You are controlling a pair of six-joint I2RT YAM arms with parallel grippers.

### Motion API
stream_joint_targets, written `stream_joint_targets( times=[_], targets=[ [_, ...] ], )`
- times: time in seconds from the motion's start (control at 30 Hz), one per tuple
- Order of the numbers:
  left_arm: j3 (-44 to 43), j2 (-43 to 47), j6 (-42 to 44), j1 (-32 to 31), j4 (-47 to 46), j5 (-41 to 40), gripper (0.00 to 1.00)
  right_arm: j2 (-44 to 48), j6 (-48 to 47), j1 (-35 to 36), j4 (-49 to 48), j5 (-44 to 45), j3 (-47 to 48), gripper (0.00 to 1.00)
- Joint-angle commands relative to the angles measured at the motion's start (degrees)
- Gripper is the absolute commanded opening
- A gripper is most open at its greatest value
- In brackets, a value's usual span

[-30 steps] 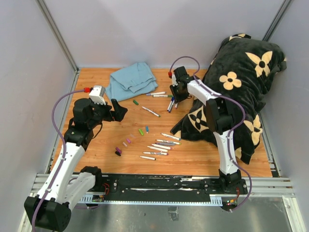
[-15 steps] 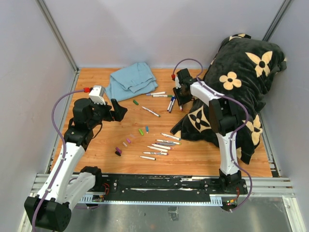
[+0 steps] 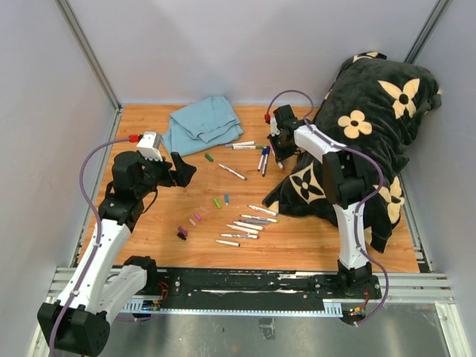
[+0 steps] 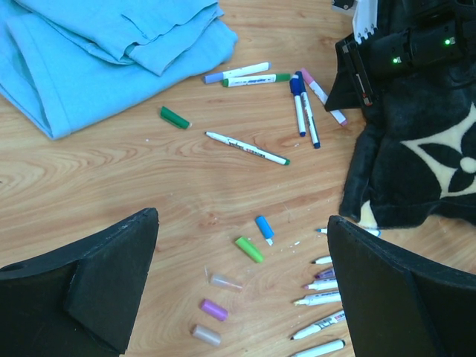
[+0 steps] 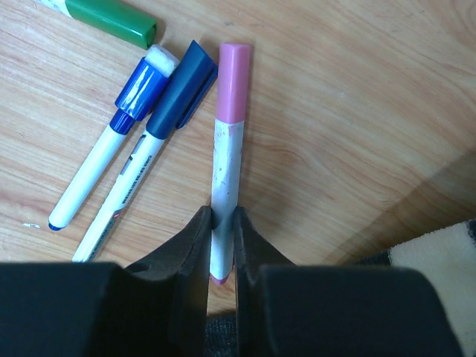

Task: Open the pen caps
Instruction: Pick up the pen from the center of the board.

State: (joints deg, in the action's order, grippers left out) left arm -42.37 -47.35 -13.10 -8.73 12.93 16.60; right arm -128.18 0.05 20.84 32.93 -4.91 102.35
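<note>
Pink cap (image 5: 234, 78) sits on the far end of a marker (image 5: 225, 175) lying flat on the wood table (image 5: 357, 111). My right gripper (image 5: 223, 223) pinches the white barrel low down, so the cap end is free to pull. My left gripper (image 4: 239, 223) hangs wide open, well apart, ready to help. Loose caps (image 4: 249, 249) lie under it.

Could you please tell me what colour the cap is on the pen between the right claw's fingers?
The cap is pink; the right wrist view shows it best.

Even, bright overhead light; soft short shadows on the table (image 3: 149, 223); all views sharp; no glare.
</note>
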Motion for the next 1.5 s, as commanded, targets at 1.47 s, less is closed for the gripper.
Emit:
stream_joint_targets(
  times=[1.47],
  targets=[
    [4.5, -29.7, -38.9, -17.6, -77.9, 6.7, 0.94, 40.9, 14.1, -0.4, -32.1, -62.2, -30.6, 0.01]
  ],
)
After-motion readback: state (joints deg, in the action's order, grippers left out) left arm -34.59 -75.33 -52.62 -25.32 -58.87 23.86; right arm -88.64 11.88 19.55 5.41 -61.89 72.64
